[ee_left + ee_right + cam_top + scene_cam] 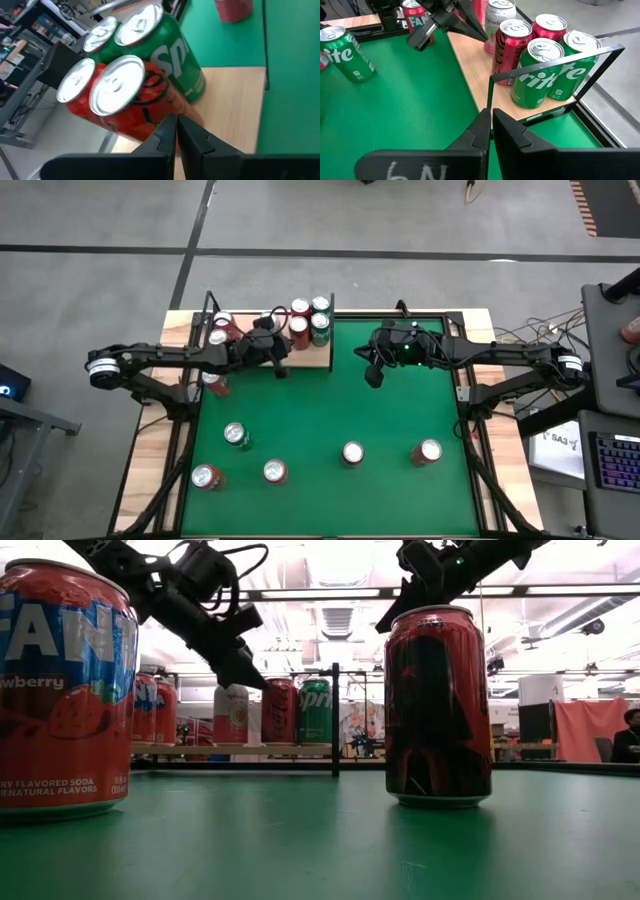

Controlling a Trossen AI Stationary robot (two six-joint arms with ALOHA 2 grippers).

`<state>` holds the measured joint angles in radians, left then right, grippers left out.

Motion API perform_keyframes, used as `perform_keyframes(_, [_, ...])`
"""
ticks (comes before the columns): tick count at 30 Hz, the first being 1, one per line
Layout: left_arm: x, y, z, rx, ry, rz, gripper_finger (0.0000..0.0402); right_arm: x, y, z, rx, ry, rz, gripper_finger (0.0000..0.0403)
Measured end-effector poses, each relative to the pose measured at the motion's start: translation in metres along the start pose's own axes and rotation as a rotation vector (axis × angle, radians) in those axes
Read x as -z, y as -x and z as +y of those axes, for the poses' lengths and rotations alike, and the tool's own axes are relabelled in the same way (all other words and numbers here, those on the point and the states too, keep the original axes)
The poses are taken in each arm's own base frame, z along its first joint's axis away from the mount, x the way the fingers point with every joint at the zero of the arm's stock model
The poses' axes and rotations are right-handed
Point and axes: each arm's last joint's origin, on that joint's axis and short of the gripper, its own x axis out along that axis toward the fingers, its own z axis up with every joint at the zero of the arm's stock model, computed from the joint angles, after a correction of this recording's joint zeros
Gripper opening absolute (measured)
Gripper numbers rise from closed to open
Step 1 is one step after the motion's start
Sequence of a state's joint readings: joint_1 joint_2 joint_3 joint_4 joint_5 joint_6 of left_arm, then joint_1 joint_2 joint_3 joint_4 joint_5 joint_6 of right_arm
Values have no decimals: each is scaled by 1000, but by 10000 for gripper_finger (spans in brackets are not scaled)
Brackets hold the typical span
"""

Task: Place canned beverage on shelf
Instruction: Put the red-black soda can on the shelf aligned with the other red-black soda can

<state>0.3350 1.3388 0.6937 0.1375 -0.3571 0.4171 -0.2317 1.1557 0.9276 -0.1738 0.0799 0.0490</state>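
Observation:
The pale wood shelf [305,358] with thin black rods stands at the table's far left. Red and green cans [309,318] stand upright on its right end, and two more [219,329] on its left end. My left gripper [281,368] is shut and empty, above the shelf's near edge; in the left wrist view [176,125] it points at a red can [125,95] and a green can [167,50]. My right gripper [373,377] is shut and empty, above the green felt right of the shelf; it also shows in its own wrist view [488,119].
Loose cans stand upright on the green felt: a green one [236,435], red ones [207,477], [275,471], [427,452], and a dark one [352,452]. Another red can [214,384] stands by the left arm. The felt's middle [330,405] is free.

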Motion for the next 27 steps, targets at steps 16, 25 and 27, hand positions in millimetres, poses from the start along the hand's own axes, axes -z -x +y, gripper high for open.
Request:
perform_keyframes(16, [0, -3, 11, -48, 34, -28, 0, 0, 0, 0, 0, 0, 0, 11])
perform_keyframes(25, [-1, -3, 11, -49, 36, -30, 0, 0, 0, 0, 0, 0, 0, 11])
perform_keyframes(27, [-2, -3, 11, -52, 44, -38, 0, 0, 0, 0, 0, 0, 0, 11])
